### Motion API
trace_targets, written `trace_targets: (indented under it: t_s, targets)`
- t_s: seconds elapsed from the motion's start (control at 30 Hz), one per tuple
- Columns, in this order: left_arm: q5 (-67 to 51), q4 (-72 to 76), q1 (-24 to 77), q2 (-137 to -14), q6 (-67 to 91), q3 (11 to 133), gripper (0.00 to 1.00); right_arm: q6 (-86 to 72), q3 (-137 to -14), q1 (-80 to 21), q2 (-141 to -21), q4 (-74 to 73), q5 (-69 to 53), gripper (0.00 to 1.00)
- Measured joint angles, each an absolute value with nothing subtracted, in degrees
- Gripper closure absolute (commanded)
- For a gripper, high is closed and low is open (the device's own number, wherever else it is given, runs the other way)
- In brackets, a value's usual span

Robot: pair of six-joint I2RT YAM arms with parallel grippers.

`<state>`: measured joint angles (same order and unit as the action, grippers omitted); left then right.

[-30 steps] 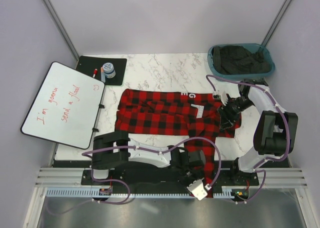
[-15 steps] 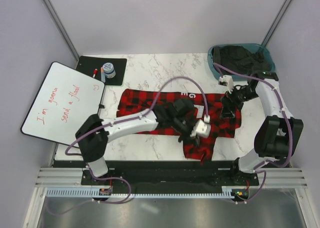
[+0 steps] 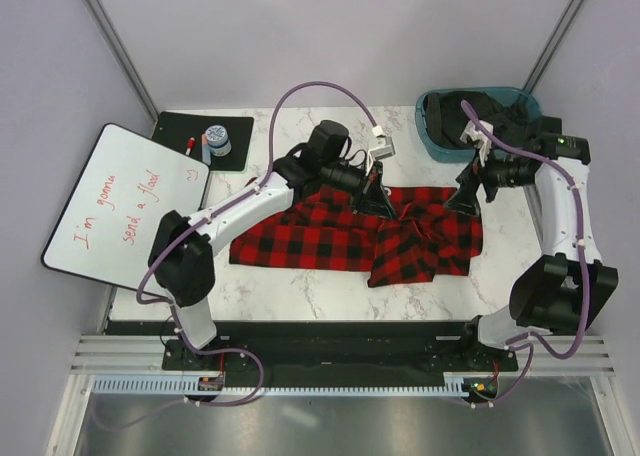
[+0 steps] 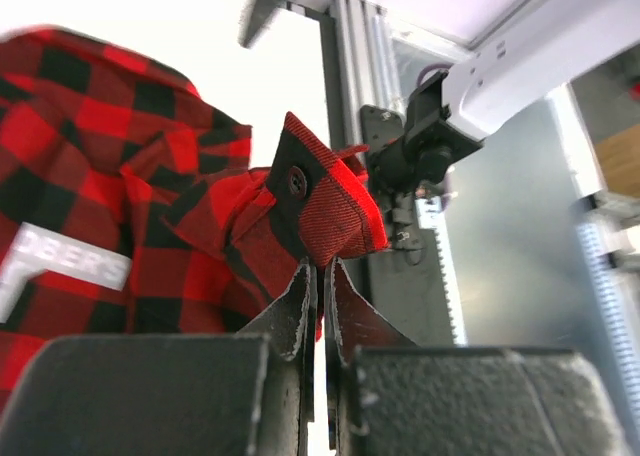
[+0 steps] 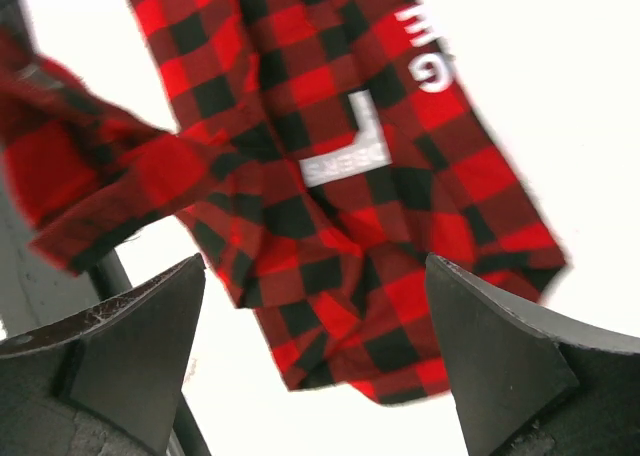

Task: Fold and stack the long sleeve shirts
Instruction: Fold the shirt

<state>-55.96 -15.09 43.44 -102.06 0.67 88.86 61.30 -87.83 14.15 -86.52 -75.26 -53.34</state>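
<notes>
Left fingers [image 4: 293, 321] pinch a cuff [image 4: 325, 206] of the red-and-black checked flannel shirt [image 3: 330, 244]; right fingers [image 5: 130, 326] hang spread above it

One checked shirt [image 3: 340, 241], one teal bin [image 3: 424, 128], one whiteboard [image 3: 125, 211] — one black mat [image 3: 238, 141], one marker [image 3: 190, 144].

You're looking at a red-and-black buffalo-check shirt [image 3: 320, 241] on a white marble table [image 3: 300, 141] veined with grey. Its neck label [image 5: 345, 161] is white, and so is the lettering [image 5: 425, 46] beside it. At 1 o'clock the teal bin [image 3: 424, 131] holds dark cloth [image 3: 490, 116]. At 9 o'clock the white board [image 3: 125, 211] carries red writing. The cables [image 3: 310, 88] are purple.
</notes>
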Motion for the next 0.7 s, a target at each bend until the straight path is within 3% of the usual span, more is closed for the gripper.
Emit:
trace_targets:
  t_s: [0.2,0.4,0.7]
  targets:
    - [-61.32,-7.6,40.51,-104.31,12.23,86.59,0.98,73.6,-71.85,14.13,-79.4,-76.14,-55.96,0.02]
    - [-66.26,3.73,39.22,-104.75,23.68,85.3,0.98,82.87,-63.92,14.13,-69.41,-77.08,-57.82,0.02]
    - [-69.58,13.37,39.29,-106.28,33.3,84.12,0.98,74.39,-60.9,8.93,-66.37,-64.2,-63.72,0.1]
